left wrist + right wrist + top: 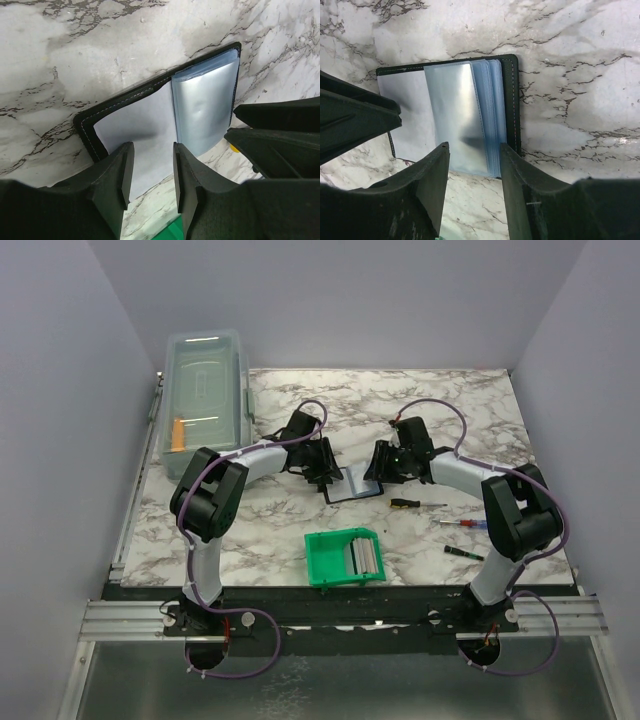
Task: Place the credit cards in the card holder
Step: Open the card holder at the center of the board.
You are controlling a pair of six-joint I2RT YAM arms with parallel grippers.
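The card holder lies open on the marble table, black-edged with a pale blue-grey inner face and a stack of clear sleeves; it also shows in the left wrist view and the right wrist view. My left gripper is open and empty, just above the holder's left half. My right gripper is open and empty over the sleeve side. The credit cards, grey and silver, lie in the green bin near the front edge.
Three screwdrivers lie to the right of the holder. A clear lidded box stands at the back left, with an orange item at its near end. Grey walls enclose the table.
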